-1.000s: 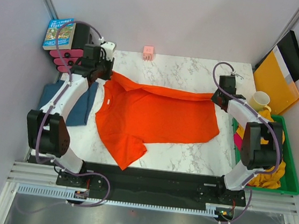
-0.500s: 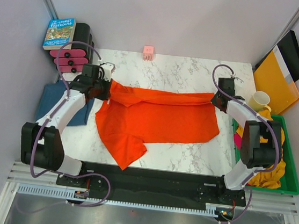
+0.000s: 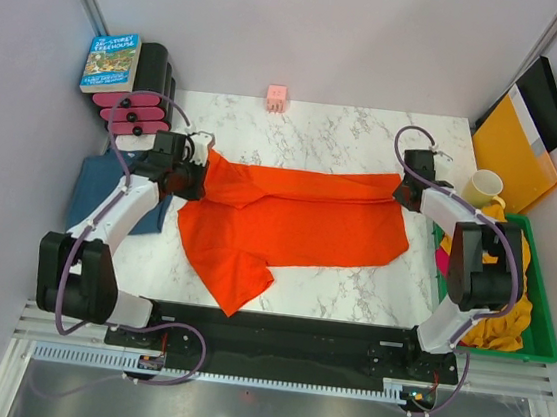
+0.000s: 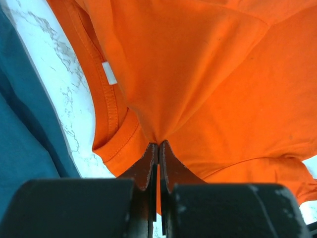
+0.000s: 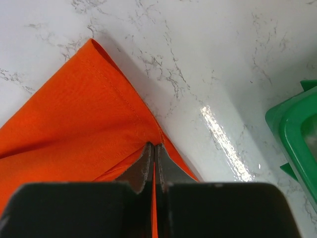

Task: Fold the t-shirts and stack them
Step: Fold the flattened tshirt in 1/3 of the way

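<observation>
My left gripper [image 3: 193, 166] is clamped on the orange-red t-shirt [image 3: 297, 221] beside its collar, at the shirt's ten o'clock; my right gripper [image 3: 405, 194] pinches the hem corner at two o'clock. The shirt lies across the table [image 3: 367, 138], the teal t-shirt [image 3: 157, 213] at its nine o'clock.

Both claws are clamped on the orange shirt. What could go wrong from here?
1. The left claw and right claw each pinch only a thin bit of the orange shirt; either hold could slip mid-fold.
2. The teal shirt lies right beside the left claw, so a sideways move might drag it.
3. The near sleeve lies splayed out, so the fold may come out crooked.
</observation>
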`<act>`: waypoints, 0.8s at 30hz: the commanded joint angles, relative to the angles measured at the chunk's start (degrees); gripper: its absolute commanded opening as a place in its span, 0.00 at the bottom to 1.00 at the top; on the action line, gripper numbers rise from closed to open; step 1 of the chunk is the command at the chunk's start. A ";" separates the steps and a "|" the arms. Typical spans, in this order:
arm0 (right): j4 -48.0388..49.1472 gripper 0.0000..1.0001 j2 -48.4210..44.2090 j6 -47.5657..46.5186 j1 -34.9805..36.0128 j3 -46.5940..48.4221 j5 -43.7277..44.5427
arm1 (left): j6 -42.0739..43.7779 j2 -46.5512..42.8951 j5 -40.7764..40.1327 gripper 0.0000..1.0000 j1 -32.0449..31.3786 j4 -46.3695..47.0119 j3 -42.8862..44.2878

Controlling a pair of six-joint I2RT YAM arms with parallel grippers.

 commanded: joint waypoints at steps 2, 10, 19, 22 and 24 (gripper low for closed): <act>-1.03 0.00 2.18 1.11 -0.20 0.60 2.43 | 2.00 5.00 0.71 0.02 0.35 -0.43 -1.60; -3.14 0.06 3.33 1.47 -0.20 3.23 3.31 | 3.84 8.89 0.97 0.11 0.26 -1.30 -1.25; 3.72 0.86 -3.61 -3.63 2.17 6.40 -0.91 | 2.00 3.52 1.76 0.87 0.26 2.02 5.60; 1.18 0.76 -0.47 -3.81 2.70 9.56 -2.93 | 1.47 8.94 2.90 0.81 0.26 3.44 9.29; -0.58 0.20 2.35 -3.28 2.70 12.19 -2.94 | 0.60 13.70 4.13 0.62 0.09 3.09 13.68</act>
